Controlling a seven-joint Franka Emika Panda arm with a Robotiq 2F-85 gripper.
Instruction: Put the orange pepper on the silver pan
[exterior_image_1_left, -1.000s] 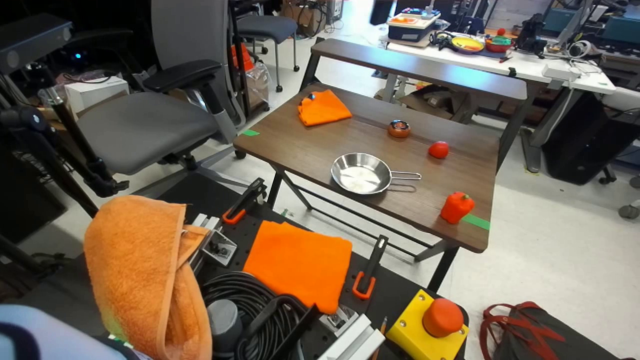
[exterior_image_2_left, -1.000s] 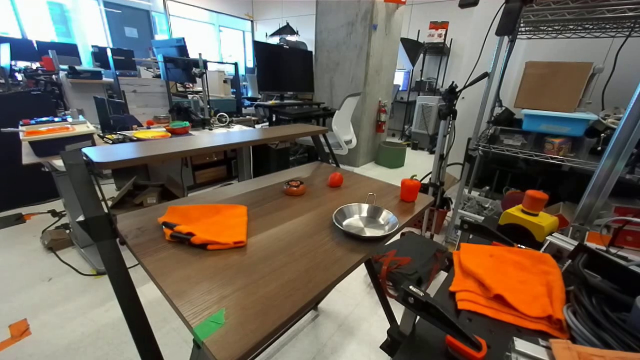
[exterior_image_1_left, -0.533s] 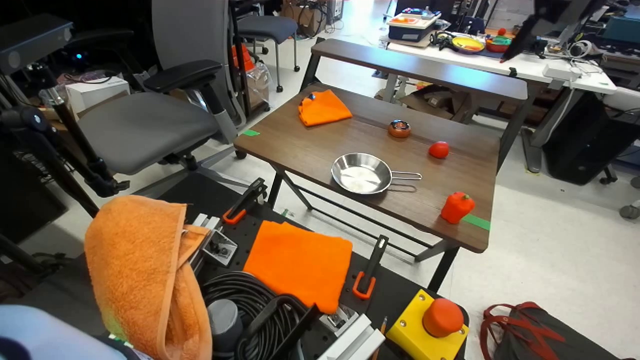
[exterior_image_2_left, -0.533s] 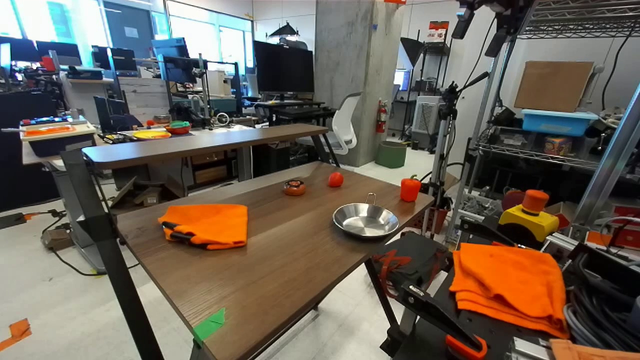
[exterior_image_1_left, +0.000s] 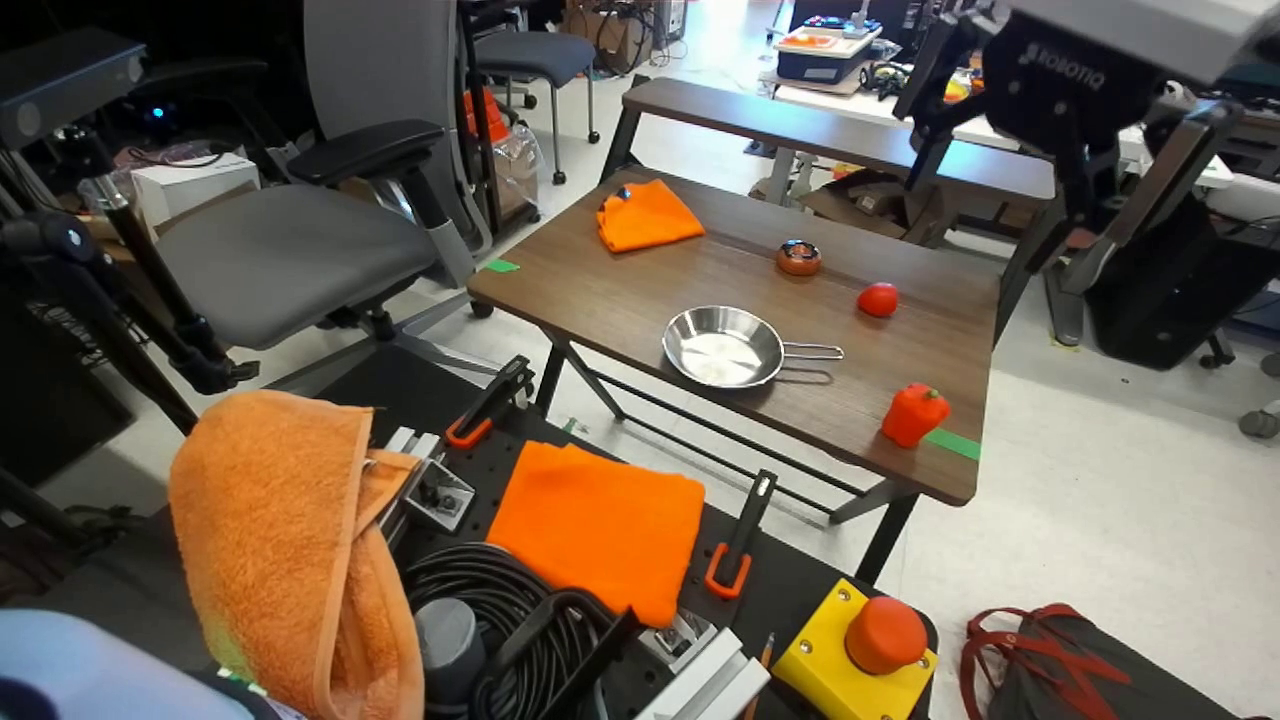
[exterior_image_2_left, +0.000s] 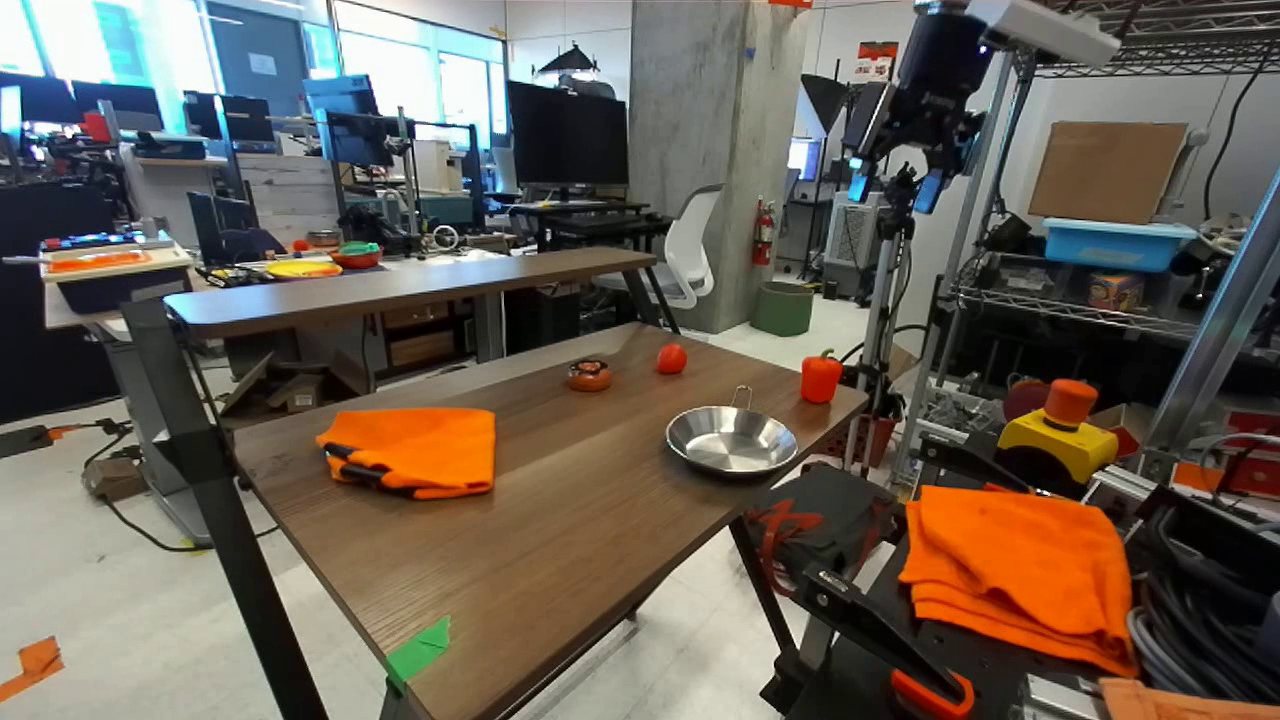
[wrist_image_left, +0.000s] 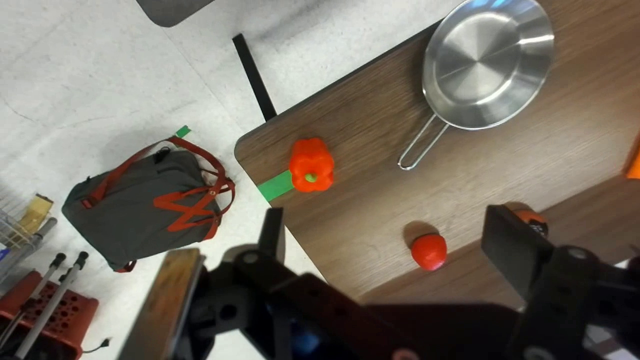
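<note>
A brown table (exterior_image_2_left: 560, 520) bears the orange pepper (wrist_image_left: 311, 164), upright near a corner, and, apart from it, the silver pan (wrist_image_left: 482, 65); the gripper (exterior_image_2_left: 895, 187) hangs high, spread wide, holding nothing; reaching seems the step in hand; next, centre over the pepper and descend.

Robotics laboratory, office-like in part. In an exterior view, a robot gripper (exterior_image_2_left: 893, 190) hangs in the air, wire shelves (exterior_image_2_left: 1050, 310) carry a blue bin (exterior_image_2_left: 1115, 247), and a screen (exterior_image_2_left: 567, 137) stands beside a concrete pillar (exterior_image_2_left: 690, 150) with a fire extinguisher (exterior_image_2_left: 764, 232) at its edge. In an exterior view, a clamp (exterior_image_1_left: 745, 525), coiled cable (exterior_image_1_left: 470, 570) and a yellow box (exterior_image_1_left: 835, 660) with a red button (exterior_image_1_left: 886, 636) occupy a black bench (exterior_image_1_left: 785, 575); near it stands a grey office chair (exterior_image_1_left: 290, 260).
</note>
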